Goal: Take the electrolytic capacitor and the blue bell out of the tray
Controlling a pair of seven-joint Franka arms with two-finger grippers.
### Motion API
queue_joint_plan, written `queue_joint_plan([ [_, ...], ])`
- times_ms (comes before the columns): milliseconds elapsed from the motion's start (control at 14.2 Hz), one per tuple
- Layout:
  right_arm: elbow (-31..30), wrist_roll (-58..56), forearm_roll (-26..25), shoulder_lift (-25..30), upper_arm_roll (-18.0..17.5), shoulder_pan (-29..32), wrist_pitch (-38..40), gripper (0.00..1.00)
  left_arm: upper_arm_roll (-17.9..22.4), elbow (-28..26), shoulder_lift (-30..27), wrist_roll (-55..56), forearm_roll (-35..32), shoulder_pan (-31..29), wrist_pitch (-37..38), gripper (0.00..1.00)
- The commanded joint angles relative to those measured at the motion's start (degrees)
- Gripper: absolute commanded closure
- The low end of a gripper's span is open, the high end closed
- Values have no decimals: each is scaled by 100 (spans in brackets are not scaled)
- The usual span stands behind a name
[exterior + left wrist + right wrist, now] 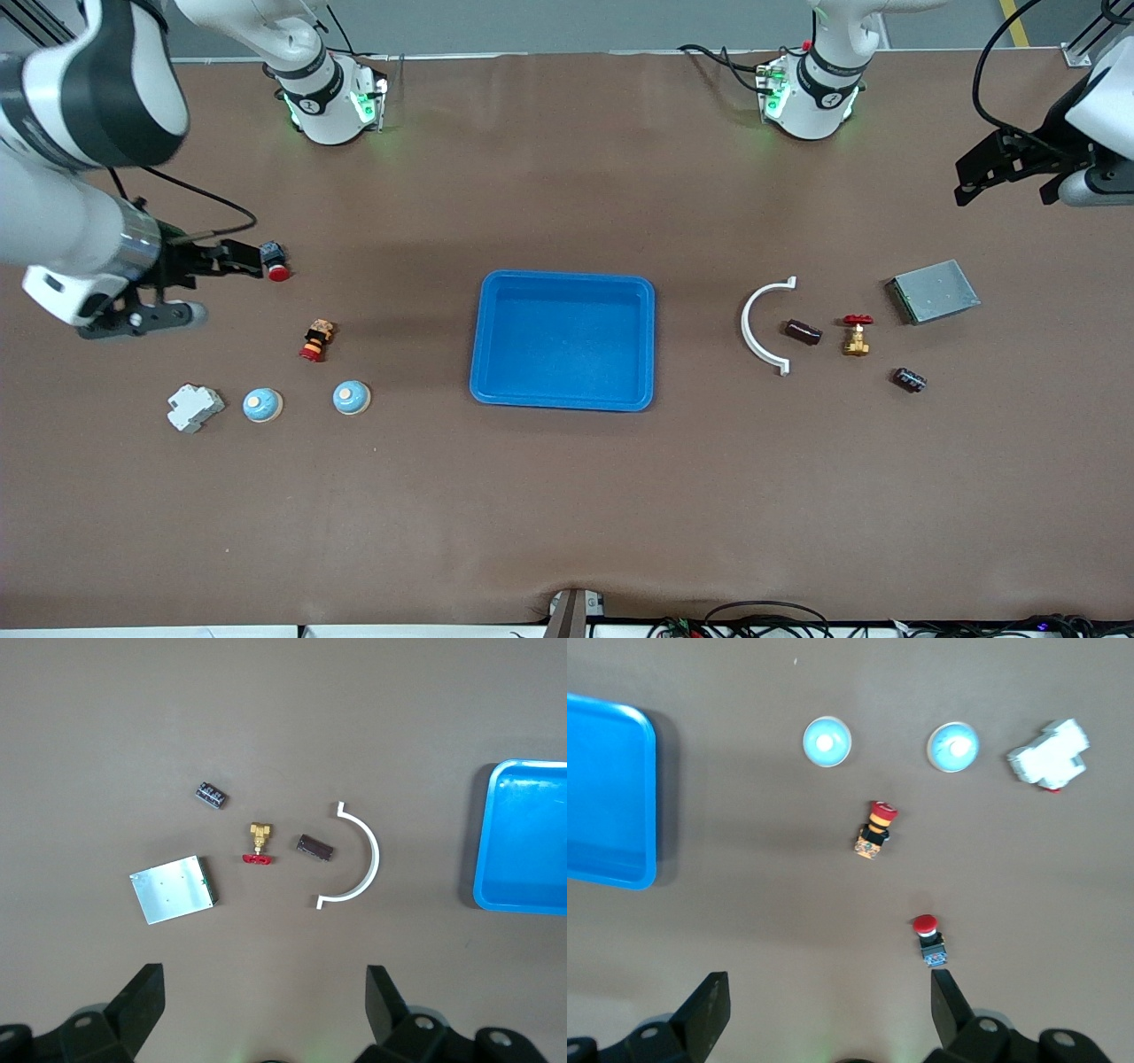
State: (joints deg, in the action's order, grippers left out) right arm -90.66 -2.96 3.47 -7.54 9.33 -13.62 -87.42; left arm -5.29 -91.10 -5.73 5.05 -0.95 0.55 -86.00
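Front view, left pincer (1005, 180) raised, right pincer (190, 288) raised, both spread

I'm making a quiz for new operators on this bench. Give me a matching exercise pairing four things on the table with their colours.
Things:
1. tray
2. curved bracket
3. valve handwheel
4. flat metal box

Colours:
A. red
B. grey
C. blue
D. white

Pairs: 1-C, 2-D, 3-A, 4-B
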Motion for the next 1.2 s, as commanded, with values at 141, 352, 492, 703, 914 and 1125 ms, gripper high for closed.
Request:
queue_joint_plan([
  [141,637,6,-13,95,621,53,566,0,-7,-374,-412,4,-160,32,-189,0],
  [352,752,-3,-39,95,631,44,630,0,-42,-233,-333,-22,-168,6,-180,0],
  [492,761,14,-22,95,640,44,638,0,-42,-224,-280,-31,-168,24,-171,0],
  [703,761,50,31,86,649,26,603,0,-42,-250,-227,-4,-177,32,-154,0],
  [914,761,41,57,77,456,314,595,0,-42,-267,-227,-31,-168,15,-118,0],
  [1125,761,50,57,77,-95,823,612,0,-42,-399,-245,39,-168,-3,-118,0],
])
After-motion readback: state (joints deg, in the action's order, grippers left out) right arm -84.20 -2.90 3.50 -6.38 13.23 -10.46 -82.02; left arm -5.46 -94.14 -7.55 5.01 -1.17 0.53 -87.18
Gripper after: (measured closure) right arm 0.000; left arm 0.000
